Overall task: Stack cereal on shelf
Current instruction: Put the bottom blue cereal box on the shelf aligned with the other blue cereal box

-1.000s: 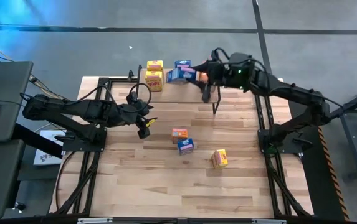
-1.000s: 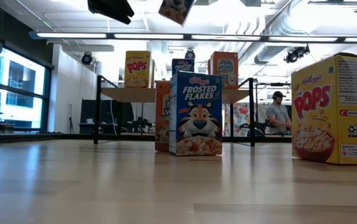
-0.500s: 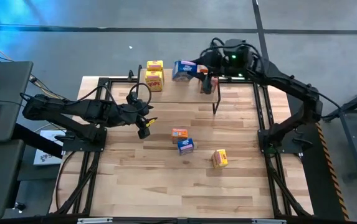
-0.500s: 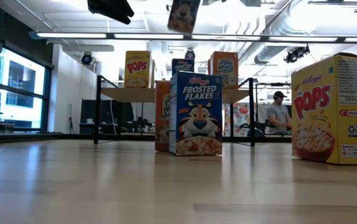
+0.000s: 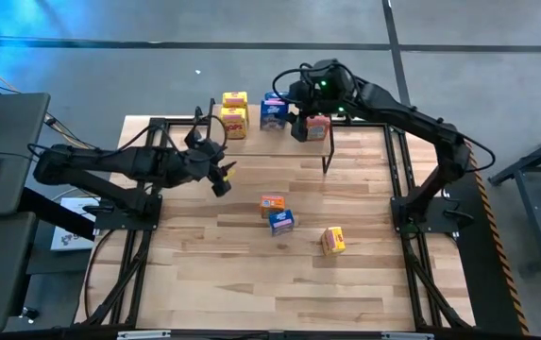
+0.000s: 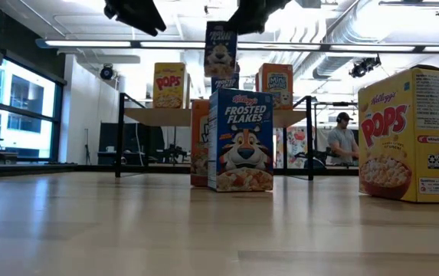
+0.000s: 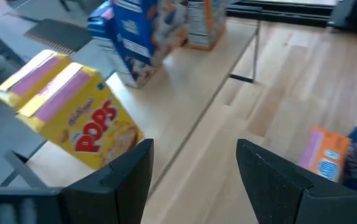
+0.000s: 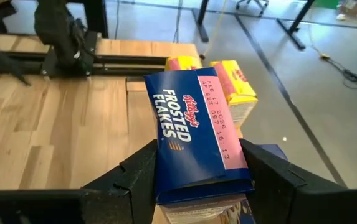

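My right gripper (image 8: 198, 152) is shut on a blue Frosted Flakes cereal box (image 6: 221, 47). It holds the box upright raised just in front of another blue box (image 6: 225, 81) on the shelf (image 6: 146, 115). Yellow Pops boxes (image 5: 234, 111) and an orange box (image 5: 317, 126) also stand on the shelf. On the table stand a blue box (image 5: 282, 221), an orange box (image 5: 271, 202) and a yellow box (image 5: 333, 240). My left gripper (image 5: 221, 179) hovers open above the table, near the shelf's left part, with nothing between its fingers. My right gripper pinches the blue box between its two fingers (image 8: 138, 177), on two opposite faces just below its pink-striped top (image 8: 218, 118). The fingers slant down from the table's right side. The box hangs upright. I cannot tell whether it touches the blue box behind it.
The shelf's black legs (image 5: 327, 156) stand on the far part of the table. Bare table lies in front of the three loose boxes and to their left. A person (image 6: 343, 142) sits far off in the room behind.
My right gripper has reached toward the table's left along the shelf, sunk and tipped downward. Its blue box has turned from tilted to upright and has come down to just in front of the blue box on the shelf. My left gripper has swung slightly toward the shelf.
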